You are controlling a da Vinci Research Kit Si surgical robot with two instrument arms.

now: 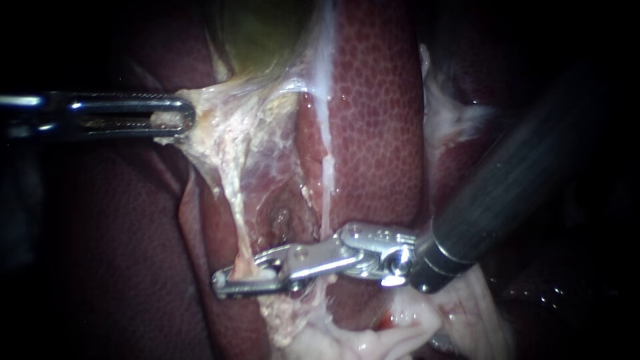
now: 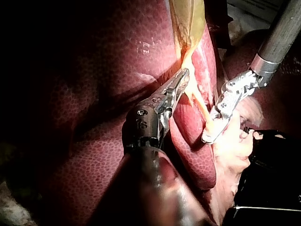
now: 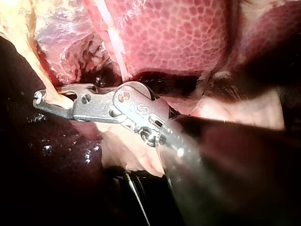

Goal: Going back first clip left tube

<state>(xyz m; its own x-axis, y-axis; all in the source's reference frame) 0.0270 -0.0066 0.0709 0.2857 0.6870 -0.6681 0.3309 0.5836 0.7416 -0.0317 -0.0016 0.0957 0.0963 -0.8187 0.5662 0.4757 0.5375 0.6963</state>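
A: Where the left instrument (image 1: 183,121) reaches in, what does it hold?

B: Its jaws are closed on a fold of pale tissue (image 1: 227,127) just below the gallbladder (image 1: 260,33), one jaw on each side. The fold is pulled taut.

A: And the tube?

B: The tube (image 1: 235,230) runs as a thin pale strand from that held tissue down beside the liver (image 1: 373,120) to the right instrument (image 1: 237,272). It is stretched straight between the two.

A: Is the right instrument gripping it?

B: No grip that I can see. Its jaws stand a little apart, and the tube passes through the gap near their tips. The right wrist view shows the same, with one jaw on each side of the strand and the tips reaching past it.

A: Anything else in that gap?

B: A pale bit (image 1: 267,270) sits between the jaws, just beside the tube on the hinge side. I cannot make out what it is.

A: How does the right shaft lie?

B: It comes in from the upper right, slanting down to the left, over white folds (image 1: 413,327). Dark liver lies under the jaws.
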